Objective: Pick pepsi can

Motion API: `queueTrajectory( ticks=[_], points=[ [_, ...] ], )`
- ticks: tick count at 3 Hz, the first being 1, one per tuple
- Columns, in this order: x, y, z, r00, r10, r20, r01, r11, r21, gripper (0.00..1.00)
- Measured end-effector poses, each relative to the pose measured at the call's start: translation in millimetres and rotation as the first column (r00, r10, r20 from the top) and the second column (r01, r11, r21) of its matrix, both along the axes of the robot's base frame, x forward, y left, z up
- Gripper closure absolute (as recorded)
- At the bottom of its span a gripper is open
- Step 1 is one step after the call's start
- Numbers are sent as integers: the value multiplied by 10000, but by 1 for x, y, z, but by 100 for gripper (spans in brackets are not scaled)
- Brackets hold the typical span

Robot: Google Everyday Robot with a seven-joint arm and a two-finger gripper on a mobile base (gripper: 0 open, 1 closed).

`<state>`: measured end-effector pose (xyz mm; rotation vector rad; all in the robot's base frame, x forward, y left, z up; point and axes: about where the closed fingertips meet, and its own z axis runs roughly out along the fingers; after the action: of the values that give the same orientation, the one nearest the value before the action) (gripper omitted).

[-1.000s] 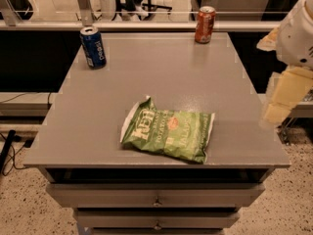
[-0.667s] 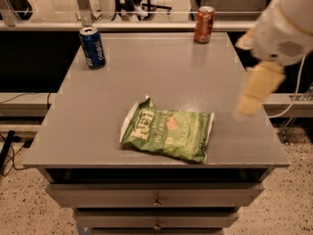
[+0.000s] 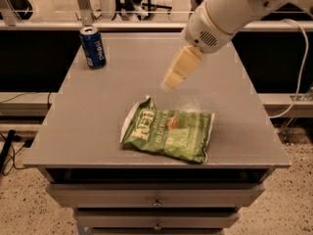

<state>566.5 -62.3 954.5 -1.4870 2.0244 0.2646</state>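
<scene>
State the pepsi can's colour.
The pepsi can is dark blue, silver-topped, in the camera view; the gripper hangs above the table.

One can (image 3: 93, 47), upper left of the frame. One chip bag (image 3: 168, 133), centre. One table (image 3: 98, 111), carrying both. One arm (image 3: 230, 13), entering from the upper right, ending in one gripper (image 3: 172, 80) just above centre. Two drawer knobs (image 3: 156, 202), bottom centre.

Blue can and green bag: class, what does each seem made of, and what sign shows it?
Dark blue cylindrical can: probably painted metal, from its silvery top. Green crinkled bag: likely glossy plastic film, creased and shiny. The cream end effector hovers over the grey table beyond the bag.
</scene>
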Motion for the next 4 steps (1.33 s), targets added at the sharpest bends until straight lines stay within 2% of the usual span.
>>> queueTrajectory(
  ticks=[1,2,3,4],
  points=[
    [2,4,-1,10000,-32,-5,32,10000,80,0],
    [27,34,-2,9989,-444,130,430,9951,894,0],
    [90,106,3,9965,-642,535,493,9685,2442,0],
    [127,147,4,9957,-633,677,370,9413,3355,0]
  ],
)
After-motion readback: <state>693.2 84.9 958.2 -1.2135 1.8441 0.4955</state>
